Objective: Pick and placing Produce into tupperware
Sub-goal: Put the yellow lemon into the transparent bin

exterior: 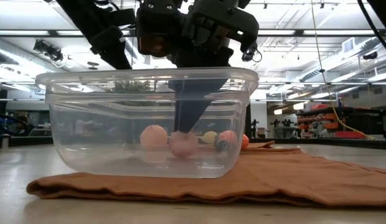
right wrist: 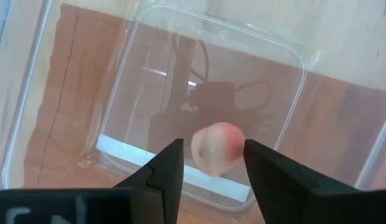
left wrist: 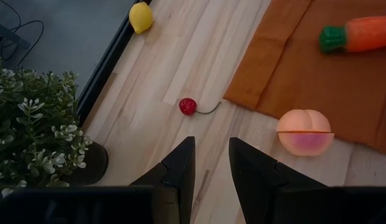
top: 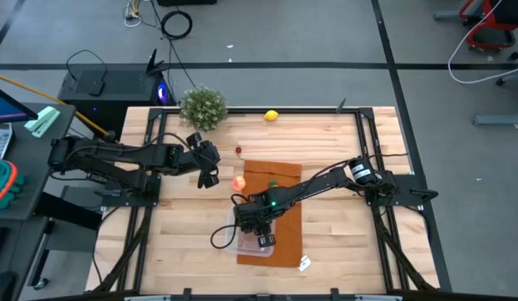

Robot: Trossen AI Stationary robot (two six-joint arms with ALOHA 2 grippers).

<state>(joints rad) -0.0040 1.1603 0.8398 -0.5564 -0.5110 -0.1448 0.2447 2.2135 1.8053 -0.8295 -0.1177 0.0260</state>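
Right end effector (right wrist: 213, 163) inside tupperware (right wrist: 292, 68), fingers apart around pink piece (right wrist: 218, 148); rising early could drag piece out. Left end effector (left wrist: 211, 163) apart, empty.

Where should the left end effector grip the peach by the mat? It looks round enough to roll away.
Grip the peach across its round middle, coming straight down from above. It sits on bare wood at the edge of the mat with open space around it. Fingers placed either side of the widest part, across the seam line, would probably hold best. The left end effector hangs open nearby.
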